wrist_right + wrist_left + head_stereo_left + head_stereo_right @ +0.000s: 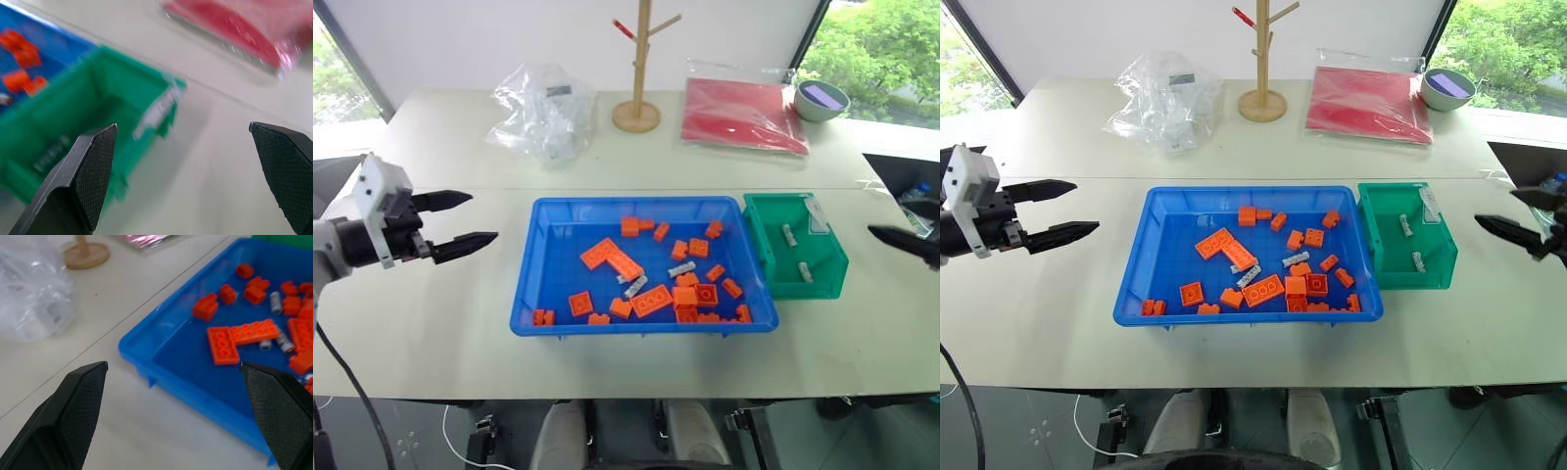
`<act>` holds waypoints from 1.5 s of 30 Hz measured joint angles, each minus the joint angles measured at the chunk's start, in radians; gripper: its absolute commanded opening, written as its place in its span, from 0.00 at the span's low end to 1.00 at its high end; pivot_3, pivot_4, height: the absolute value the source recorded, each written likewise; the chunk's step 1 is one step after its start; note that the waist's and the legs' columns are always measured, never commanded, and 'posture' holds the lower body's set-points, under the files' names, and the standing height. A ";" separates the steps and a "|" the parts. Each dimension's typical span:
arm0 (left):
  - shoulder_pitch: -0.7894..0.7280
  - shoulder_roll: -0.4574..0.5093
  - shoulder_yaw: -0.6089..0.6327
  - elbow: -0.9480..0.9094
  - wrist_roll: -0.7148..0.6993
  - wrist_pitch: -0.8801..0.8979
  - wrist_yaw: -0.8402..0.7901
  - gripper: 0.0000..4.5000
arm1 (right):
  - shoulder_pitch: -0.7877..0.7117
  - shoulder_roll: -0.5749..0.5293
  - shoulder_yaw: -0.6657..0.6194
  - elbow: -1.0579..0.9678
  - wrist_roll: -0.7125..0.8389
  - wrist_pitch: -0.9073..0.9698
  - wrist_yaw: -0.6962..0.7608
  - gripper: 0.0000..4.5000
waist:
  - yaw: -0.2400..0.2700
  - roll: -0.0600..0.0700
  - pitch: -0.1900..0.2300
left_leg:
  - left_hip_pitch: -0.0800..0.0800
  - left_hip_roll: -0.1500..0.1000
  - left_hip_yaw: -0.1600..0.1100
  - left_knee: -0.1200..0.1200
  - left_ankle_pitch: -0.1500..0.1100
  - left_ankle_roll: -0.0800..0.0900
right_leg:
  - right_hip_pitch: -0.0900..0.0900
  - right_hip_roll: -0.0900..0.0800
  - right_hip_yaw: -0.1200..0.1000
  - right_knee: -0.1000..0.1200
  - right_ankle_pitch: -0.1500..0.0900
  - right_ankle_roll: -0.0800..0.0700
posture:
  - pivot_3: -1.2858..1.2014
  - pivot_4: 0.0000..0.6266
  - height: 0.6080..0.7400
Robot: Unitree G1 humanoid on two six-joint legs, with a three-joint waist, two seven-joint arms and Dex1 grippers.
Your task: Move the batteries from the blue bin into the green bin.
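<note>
The blue bin (524,284) sits mid-table, holding orange bricks (612,258) and a few silver batteries (682,268) among them, another (635,286) near its middle. Against its right side stands the green bin (822,279) with two batteries (790,235) lying inside. My left gripper (481,217) hovers open over the table left of the blue bin, nothing between its fingers. My right gripper (1495,207) hangs open and empty to the right of the green bin. The left wrist view shows the blue bin's back left corner; the right wrist view shows the green bin (98,107).
At the back of the table lie a crumpled clear plastic bag (543,108), a wooden peg stand (637,98), a red folder (744,113) and a grey bowl (821,98). Bare tabletop lies either side of the bins.
</note>
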 measured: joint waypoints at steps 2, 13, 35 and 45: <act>-0.007 0.001 -0.024 -0.066 -0.038 0.034 -0.020 1.00 | -0.061 0.008 0.047 -0.133 0.033 0.087 -0.009 0.99 | 0.000 0.001 0.000 | 0.000 0.000 0.000 0.000 0.000 0.000 | -0.001 0.001 0.000 0.001 0.000 0.000 | 0.52 0.24 0.97; -0.014 0.044 -0.185 -0.188 -0.042 0.014 -0.185 1.00 | -0.352 0.412 0.456 -0.636 0.112 0.650 -0.368 0.99 | 0.004 0.000 0.000 | -0.003 -0.001 -0.001 0.001 0.000 0.000 | -0.007 0.001 0.000 0.008 -0.001 -0.001 | 0.52 0.24 0.97; -0.137 -0.020 -0.289 -0.107 0.016 -0.007 -0.167 1.00 | -0.281 0.739 0.720 -0.624 -0.037 0.850 -0.700 0.99 | 0.003 -0.001 0.000 | -0.006 -0.003 -0.001 0.002 0.001 0.000 | -0.007 0.002 -0.002 0.010 0.000 0.001 | 0.52 0.24 0.97; -0.157 -0.030 -0.296 -0.101 0.025 -0.008 -0.167 1.00 | -0.281 0.755 0.764 -0.569 -0.089 0.798 -0.693 0.47 | 0.003 -0.001 0.000 | -0.006 -0.003 -0.002 0.002 0.001 0.000 | -0.007 0.002 -0.002 0.009 0.000 0.001 | 0.52 0.24 0.97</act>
